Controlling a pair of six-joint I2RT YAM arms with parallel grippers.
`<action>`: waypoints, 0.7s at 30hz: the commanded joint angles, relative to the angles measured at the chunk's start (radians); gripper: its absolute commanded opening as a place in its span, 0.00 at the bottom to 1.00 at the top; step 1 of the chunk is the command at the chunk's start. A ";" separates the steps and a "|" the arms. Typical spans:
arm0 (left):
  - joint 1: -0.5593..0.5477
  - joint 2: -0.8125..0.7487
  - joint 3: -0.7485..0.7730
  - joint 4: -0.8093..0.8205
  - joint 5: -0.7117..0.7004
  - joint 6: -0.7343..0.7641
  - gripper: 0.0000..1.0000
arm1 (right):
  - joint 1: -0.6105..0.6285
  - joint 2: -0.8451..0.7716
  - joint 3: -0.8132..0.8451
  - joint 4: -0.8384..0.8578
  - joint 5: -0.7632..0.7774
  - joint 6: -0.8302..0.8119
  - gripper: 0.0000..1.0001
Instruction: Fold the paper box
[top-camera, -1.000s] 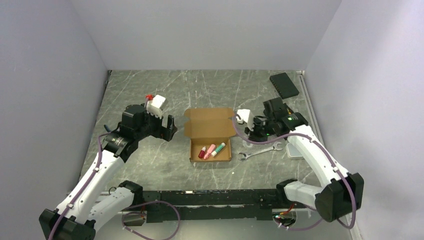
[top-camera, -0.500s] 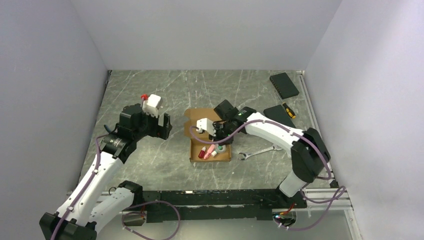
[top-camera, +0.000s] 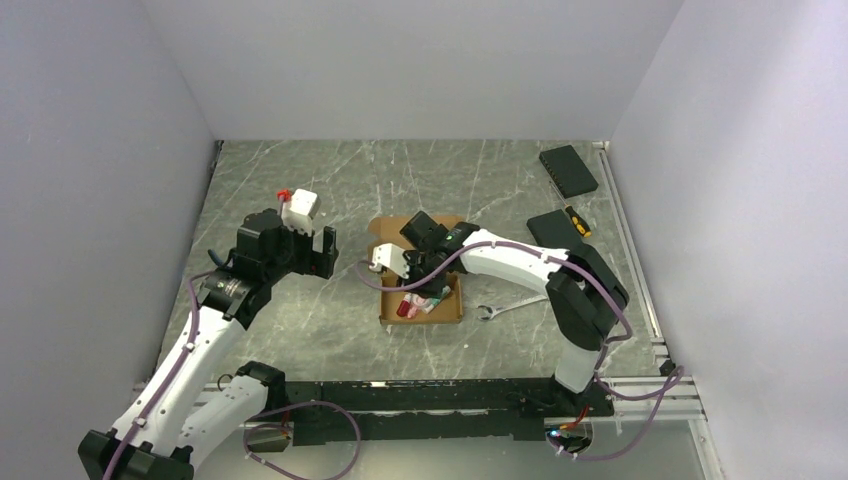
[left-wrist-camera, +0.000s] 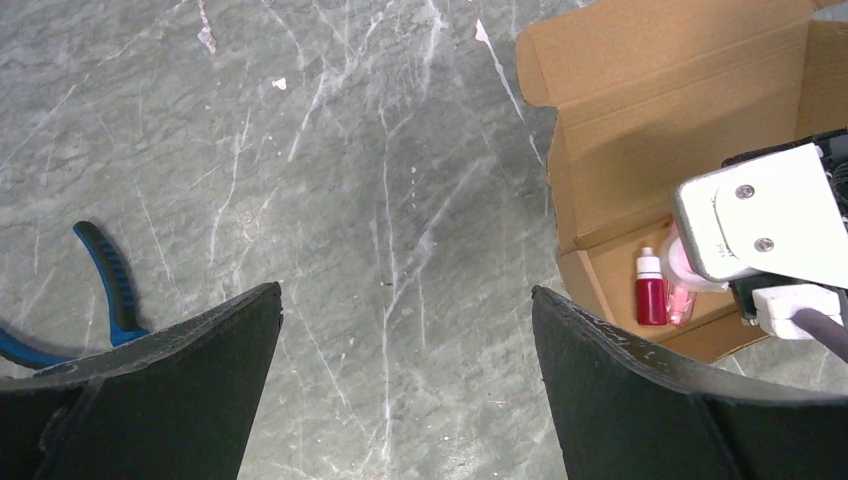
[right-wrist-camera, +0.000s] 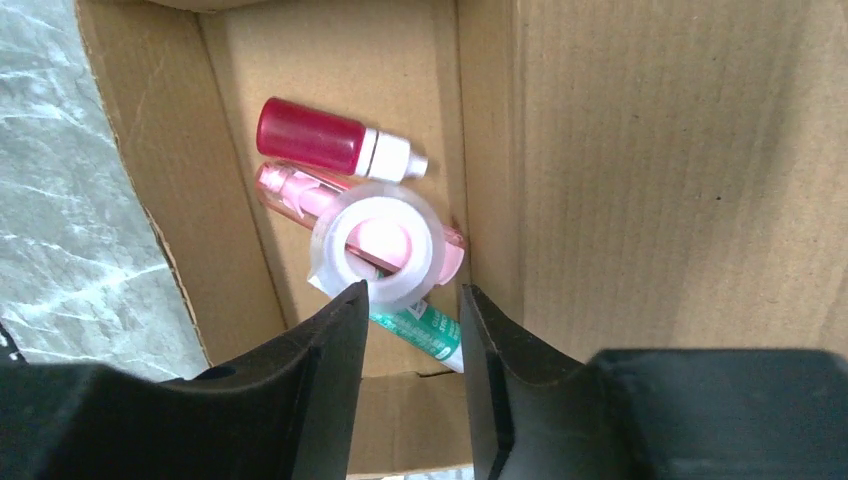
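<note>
The paper box (left-wrist-camera: 660, 100) is sat mid-bench (top-camera: 300, 180), tray nearest the arms, lid laid flat on the far side, so the hinge crease is run left to right. The right gripper (right-wrist-camera: 412, 300) is still moving straight over the tray, jaws parted, nothing pinched. The left gripper (left-wrist-camera: 407, 292) is spread wide over bare bench, with the box off to its right. A tape roll (right-wrist-camera: 335, 250) lying in the tray is properly shown only by the right wrist view, and the blue pliers (left-wrist-camera: 110, 280) only by the left wrist one.

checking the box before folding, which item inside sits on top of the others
The clear tape roll: it rests across the pink tube and green-labelled tube, while the red bottle lies beside them, directly on the paper box.
</note>
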 joint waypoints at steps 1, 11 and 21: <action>0.006 -0.004 -0.007 0.016 -0.005 0.002 0.99 | 0.002 -0.059 0.041 0.009 -0.010 0.029 0.46; 0.010 -0.064 -0.066 0.074 0.101 -0.272 1.00 | -0.212 -0.289 -0.019 -0.066 -0.521 -0.018 0.49; 0.013 0.012 -0.241 0.257 -0.005 -0.594 0.80 | -0.681 -0.646 -0.481 0.621 -0.632 0.589 0.32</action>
